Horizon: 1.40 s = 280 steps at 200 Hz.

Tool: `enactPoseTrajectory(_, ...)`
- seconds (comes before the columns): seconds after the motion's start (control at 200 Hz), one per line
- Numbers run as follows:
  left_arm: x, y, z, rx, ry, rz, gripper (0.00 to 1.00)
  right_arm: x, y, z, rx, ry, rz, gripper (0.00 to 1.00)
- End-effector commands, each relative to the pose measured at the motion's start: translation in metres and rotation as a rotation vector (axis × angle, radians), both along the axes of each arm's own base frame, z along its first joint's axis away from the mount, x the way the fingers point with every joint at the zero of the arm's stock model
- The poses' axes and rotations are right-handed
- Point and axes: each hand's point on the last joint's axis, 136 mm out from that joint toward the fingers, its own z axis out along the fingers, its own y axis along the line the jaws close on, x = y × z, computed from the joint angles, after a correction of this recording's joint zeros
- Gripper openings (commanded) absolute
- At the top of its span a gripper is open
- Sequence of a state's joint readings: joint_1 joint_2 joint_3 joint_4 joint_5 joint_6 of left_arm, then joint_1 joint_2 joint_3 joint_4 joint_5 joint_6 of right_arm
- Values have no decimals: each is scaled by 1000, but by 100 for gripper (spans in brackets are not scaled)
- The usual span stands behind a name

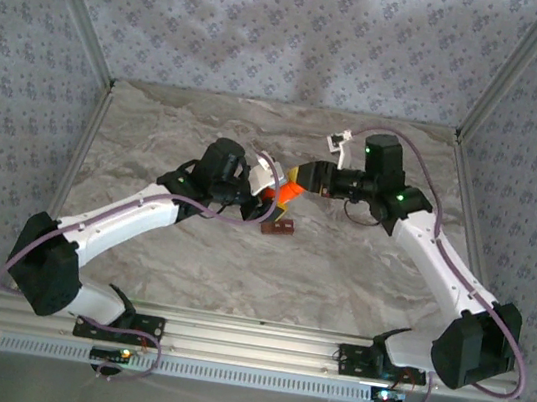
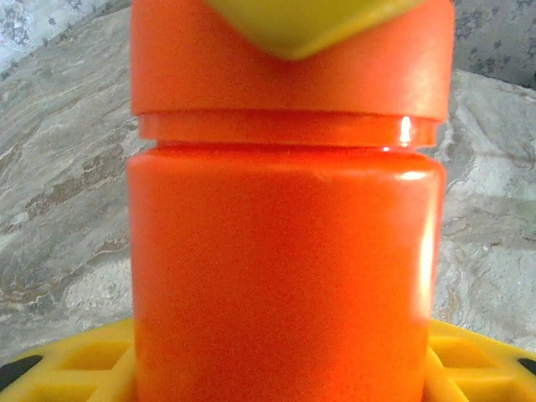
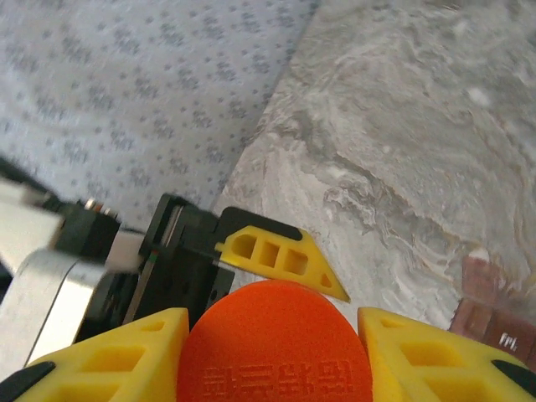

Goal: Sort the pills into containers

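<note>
While clamping the orange bottle [image 2: 285, 268] in the left gripper [image 2: 272, 368], twist its cap [image 3: 276, 356], pinched end-on by the right gripper [image 3: 272, 331].

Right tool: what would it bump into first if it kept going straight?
Probably the orange cap, already sitting between the right tool's jaws, with the bottle just behind.

Bottle [image 1: 287, 194] sits over mid-surface [image 1: 189, 260], between both pincers. Left pincer [image 2: 285, 373] is on its body from the left, right pincer [image 3: 275, 339] around its cap from the right. Strip [image 1: 278, 227] lies flat on surface, just in front of bottle, toward the bases.
</note>
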<state>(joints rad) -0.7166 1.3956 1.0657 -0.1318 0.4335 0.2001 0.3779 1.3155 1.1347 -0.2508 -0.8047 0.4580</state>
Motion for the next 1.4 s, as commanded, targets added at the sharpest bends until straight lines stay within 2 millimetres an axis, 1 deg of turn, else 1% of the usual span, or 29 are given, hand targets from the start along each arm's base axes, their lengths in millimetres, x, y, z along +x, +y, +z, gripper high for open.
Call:
enactPoseTrajectory(0.0, 8, -1, 43, -78, -82, 10, 0, 1, -17, -28, -36, -118, 120, 44)
enactPoseTrajectory(0.065, 7, -1, 43, -78, -80, 8, 0, 9, -21, -27, 34, -97, 123, 44)
enactPoseTrajectory(0.145, 8, -1, 43, -79, -79, 8, 0, 13, -21, -26, 54, -82, 112, 47)
enactPoseTrajectory(0.185, 8, -1, 42, -78, -76, 9, 0, 12, -20, -24, 62, -78, 110, 52)
enactPoseTrajectory(0.205, 8, -1, 41, -77, -75, 8, 0, 12, -20, -21, 68, -77, 109, 57)
enactPoseTrajectory(0.215, 8, -1, 41, -76, -75, 8, 0, 11, -19, -20, 72, -77, 107, 62)
enactPoseTrajectory(0.225, 8, -1, 41, -76, -75, 9, 0, 11, -19, -19, 73, -76, 105, 63)
enactPoseTrajectory(0.245, 8, -1, 41, -76, -76, 8, 0, 11, -20, -16, 77, -77, 93, 68)
enactPoseTrajectory(0.27, 8, -2, 40, -75, -75, 7, 0, 12, -21, -14, 80, -72, 80, 71)
enactPoseTrajectory(0.33, 8, -1, 40, -73, -74, 8, 0, 12, -26, -1, 106, -68, 27, 78)
enactPoseTrajectory(0.365, 8, -1, 38, -71, -72, 8, 0, 13, -30, 4, 113, -52, -5, 80)
enactPoseTrajectory(0.395, 8, -1, 38, -71, -72, 7, 0, 12, -33, 13, 134, -47, -32, 81)
enactPoseTrajectory(0.505, 9, -2, 37, -72, -72, 7, 0, 9, -42, 30, 172, -13, -129, 84)
enactPoseTrajectory(0.6, 9, -2, 37, -75, -72, 9, 0, 12, -54, 24, 127, 76, -248, 84)
enactPoseTrajectory(0.65, 10, -2, 36, -74, -72, 10, 0, 15, -61, 15, 94, 143, -322, 84)
enactPoseTrajectory(0.69, 10, -2, 37, -76, -72, 10, 0, 17, -63, 13, 87, 169, -349, 85)
enactPoseTrajectory(0.74, 10, -2, 37, -78, -71, 11, 0, 20, -67, 5, 72, 230, -396, 85)
enactPoseTrajectory(0.849, 10, -2, 38, -83, -73, 13, 0, 23, -58, 4, 71, 266, -398, 86)
enactPoseTrajectory(0.969, 10, -3, 39, -83, -73, 13, 0, 23, -40, 5, 52, 263, -358, 86)
enactPoseTrajectory(1.114, 10, -3, 39, -84, -72, 12, 0, 22, -23, 9, 44, 248, -329, 86)
enactPoseTrajectory(1.324, 10, -3, 38, -84, -70, 10, 0, 18, -6, 0, 28, 265, -295, 84)
enactPoseTrajectory(1.329, 10, -4, 38, -84, -70, 10, 0, 19, -5, 8, 37, 250, -292, 84)
enactPoseTrajectory(1.334, 10, -3, 39, -85, -71, 10, 0, 19, -5, 8, 37, 250, -292, 84)
enactPoseTrajectory(1.339, 10, -3, 39, -85, -71, 11, 0, 19, -5, 13, 43, 241, -290, 83)
enactPoseTrajectory(1.394, 10, -4, 40, -87, -73, 11, 0, 20, -1, 13, 41, 239, -284, 83)
